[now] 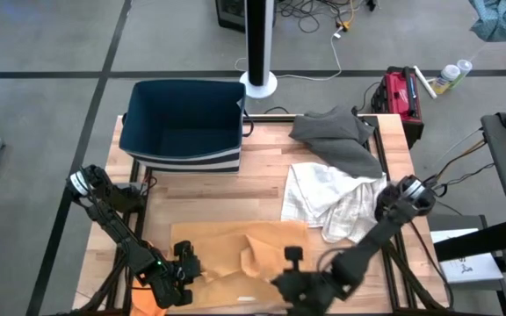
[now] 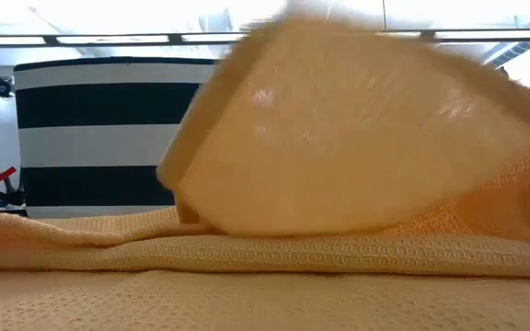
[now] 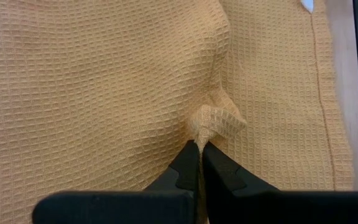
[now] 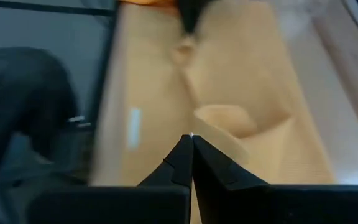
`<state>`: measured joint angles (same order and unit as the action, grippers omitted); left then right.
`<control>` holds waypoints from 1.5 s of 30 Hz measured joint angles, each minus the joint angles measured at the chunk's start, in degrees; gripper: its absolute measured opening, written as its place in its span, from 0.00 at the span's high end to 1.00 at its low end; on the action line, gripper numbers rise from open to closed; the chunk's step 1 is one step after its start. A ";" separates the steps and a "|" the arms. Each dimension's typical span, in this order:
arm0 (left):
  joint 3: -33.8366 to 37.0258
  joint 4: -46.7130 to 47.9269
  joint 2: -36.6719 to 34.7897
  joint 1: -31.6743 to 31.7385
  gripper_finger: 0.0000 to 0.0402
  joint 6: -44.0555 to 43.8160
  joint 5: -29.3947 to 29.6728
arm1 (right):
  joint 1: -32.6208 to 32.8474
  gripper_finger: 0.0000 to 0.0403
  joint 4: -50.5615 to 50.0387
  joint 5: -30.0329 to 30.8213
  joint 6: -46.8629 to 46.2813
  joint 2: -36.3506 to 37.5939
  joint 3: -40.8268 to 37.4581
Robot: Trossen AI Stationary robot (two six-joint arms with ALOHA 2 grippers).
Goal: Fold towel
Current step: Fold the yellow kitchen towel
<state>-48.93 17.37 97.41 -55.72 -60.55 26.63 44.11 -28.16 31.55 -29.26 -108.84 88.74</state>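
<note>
Waffle-weave towel at the desk's near edge, both grippers pinching it

Left gripper (image 3: 201,149), fingers pressed together, nips a puckered tuft of the yellow towel (image 1: 235,250) near the near-left corner; right gripper (image 4: 191,142) is closed too, at the near edge, apparently on a raised flap of it. Soft and light, I'd say: it drapes and bunches, and the textured weave should give grip, so hems and corners look the best places to hold. Farther right lies a crumpled white cloth (image 1: 328,197), a grey cloth (image 1: 336,136) beyond it, and a dark rigid bin (image 1: 183,123) at the far-left corner.
</note>
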 joint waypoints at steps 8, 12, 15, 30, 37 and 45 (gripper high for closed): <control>0.00 -0.07 0.00 0.00 1.00 0.00 0.00 | 4.01 1.00 -2.41 -0.04 -11.78 -1.24 -1.37; 0.00 -0.15 0.00 0.00 1.00 0.01 0.00 | 3.48 1.00 -5.54 0.41 -16.70 -4.20 -2.44; 0.00 -0.26 0.00 0.00 1.00 0.02 0.00 | 2.13 1.00 -7.15 0.71 -18.27 -6.25 -3.02; 0.00 -0.30 0.00 0.04 1.00 0.03 0.02 | 0.68 0.95 -17.50 -2.06 -27.18 -7.02 -3.69; 0.00 -0.33 0.00 0.04 1.00 0.02 0.02 | 0.75 0.77 -14.53 -4.90 -25.59 -6.72 -3.69; 0.00 -0.39 0.00 0.04 1.00 0.02 0.02 | 0.76 0.63 -9.11 -8.79 -22.78 -6.12 -3.69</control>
<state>-48.93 16.97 97.41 -55.68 -60.53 26.65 44.87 -37.27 22.75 -52.04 -114.96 85.06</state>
